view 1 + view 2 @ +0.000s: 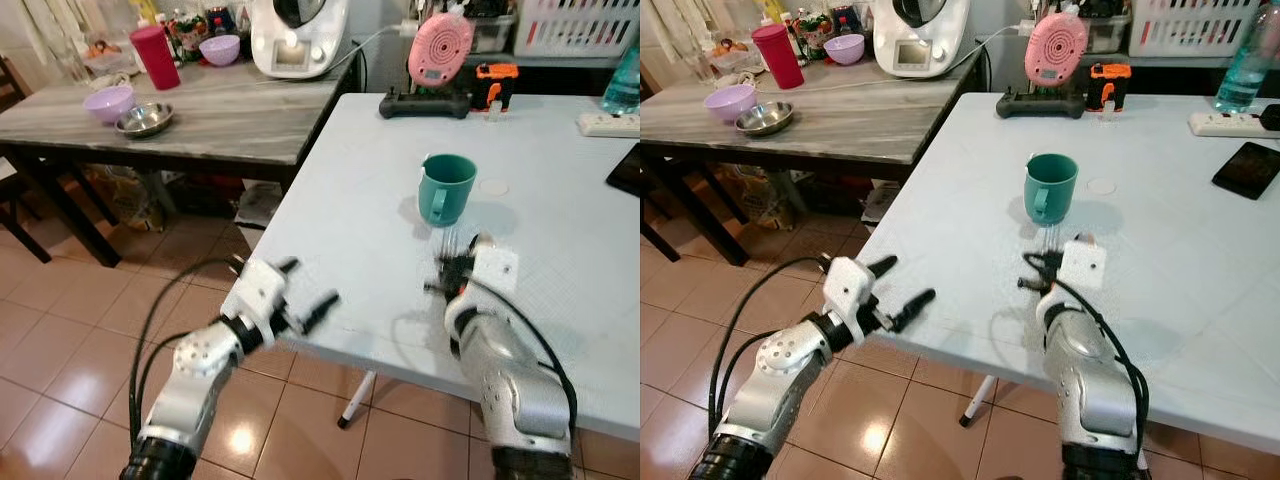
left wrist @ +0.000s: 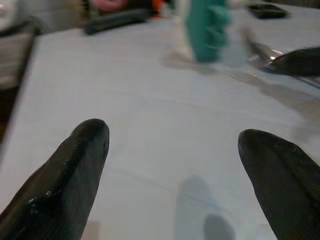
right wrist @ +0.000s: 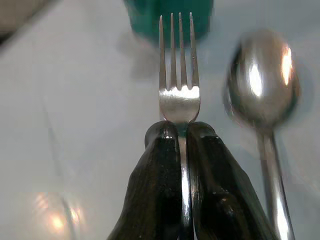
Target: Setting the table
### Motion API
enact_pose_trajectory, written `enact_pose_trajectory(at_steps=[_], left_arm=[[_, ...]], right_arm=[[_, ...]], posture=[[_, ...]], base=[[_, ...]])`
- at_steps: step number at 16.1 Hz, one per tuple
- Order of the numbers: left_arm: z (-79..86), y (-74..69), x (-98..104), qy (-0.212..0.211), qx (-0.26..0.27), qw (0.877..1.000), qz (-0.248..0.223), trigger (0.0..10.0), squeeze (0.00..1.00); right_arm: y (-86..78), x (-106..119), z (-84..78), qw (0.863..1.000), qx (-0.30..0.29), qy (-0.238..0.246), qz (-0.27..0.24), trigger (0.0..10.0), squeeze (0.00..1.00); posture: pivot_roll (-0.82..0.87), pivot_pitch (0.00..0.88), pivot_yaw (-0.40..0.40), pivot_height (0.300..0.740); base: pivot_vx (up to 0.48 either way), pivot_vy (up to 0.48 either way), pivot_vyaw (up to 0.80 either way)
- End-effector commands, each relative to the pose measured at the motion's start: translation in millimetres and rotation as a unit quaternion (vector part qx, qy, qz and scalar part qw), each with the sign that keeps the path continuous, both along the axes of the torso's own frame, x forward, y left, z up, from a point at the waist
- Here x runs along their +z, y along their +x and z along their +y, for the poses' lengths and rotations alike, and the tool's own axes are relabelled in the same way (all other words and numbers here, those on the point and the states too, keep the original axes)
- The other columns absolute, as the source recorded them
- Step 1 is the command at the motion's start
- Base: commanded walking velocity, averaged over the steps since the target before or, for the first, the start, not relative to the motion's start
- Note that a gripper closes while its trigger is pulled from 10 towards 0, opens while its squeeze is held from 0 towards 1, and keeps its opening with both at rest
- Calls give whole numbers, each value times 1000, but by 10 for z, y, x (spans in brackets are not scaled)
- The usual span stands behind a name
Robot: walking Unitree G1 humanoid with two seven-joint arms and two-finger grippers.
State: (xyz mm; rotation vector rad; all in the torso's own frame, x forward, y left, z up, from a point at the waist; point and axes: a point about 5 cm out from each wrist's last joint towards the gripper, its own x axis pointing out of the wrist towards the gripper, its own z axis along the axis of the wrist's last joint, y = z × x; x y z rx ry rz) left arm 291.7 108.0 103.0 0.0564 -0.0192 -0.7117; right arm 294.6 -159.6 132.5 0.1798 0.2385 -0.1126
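I see the right gripper (image 3: 182, 135) clenched on a fork (image 3: 178, 75), tines toward the teal mug (image 1: 445, 188) at frame centre – a spoon (image 3: 265, 100) just beside it on the white table (image 1: 340, 210). Left gripper (image 2: 172, 150) released, lower left, over the table edge.

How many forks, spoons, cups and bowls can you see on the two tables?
Forks: 1, the fork held in the right gripper
Spoons: 1, the spoon beside it
Cups: 2, the green mug and the red cup
Bowls: 3, two purple bowls and a steel bowl
Total: 7
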Motion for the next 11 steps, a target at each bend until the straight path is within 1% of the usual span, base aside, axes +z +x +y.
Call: enact_pose_trajectory(at_steps=[1, 2, 4, 5, 6, 8, 9, 11], left_arm=[[96, 40, -22, 7, 35, 999, 6, 10000, 0], [111, 65, -19, 13, 55, 998, 2, 10000, 0], [126, 81, -18, 17, 77, 997, 0, 10000, 0], [119, 86, -25, 10, 82, 997, 7, 10000, 0], [114, 100, -36, -2, 89, 996, 23, 10000, 0], [101, 114, -37, -21, 86, 995, 36, 10000, 0], [105, 135, -26, -33, 93, 994, 41, 10000, 0], [111, 152, -16, -37, 99, 993, 44, 10000, 0]], right_arm=[[17, 157, 9, 999, -8, 10, -38, 0, 0], [13, 205, -9, 998, -19, 18, -52, 0, 0], [3, 230, -19, 997, -28, 27, -60, 0, 0], [-10, 250, -10, 997, -27, 30, -69, 2471, 0], [-25, 253, -7, 996, -30, 33, -72, 10000, 0], [-41, 265, -18, 996, -34, 33, -79, 10000, 0], [-50, 257, -20, 996, -33, 34, -80, 10000, 0], [-54, 233, -25, 996, -37, 37, -72, 10000, 0]], posture=[[-325, 37, 125, 740], [-325, 35, 125, 740], [-326, 34, 125, 740], [-327, 32, 126, 740], [-329, 31, 126, 740], [-329, 29, 126, 740], [-329, 27, 126, 740], [-329, 25, 128, 740]], base=[[0, 0, 0], [0, 0, 0], [0, 0, 0], [0, 0, 0], [0, 0, 0], [0, 0, 0], [0, 0, 0], [0, 257, -441]])
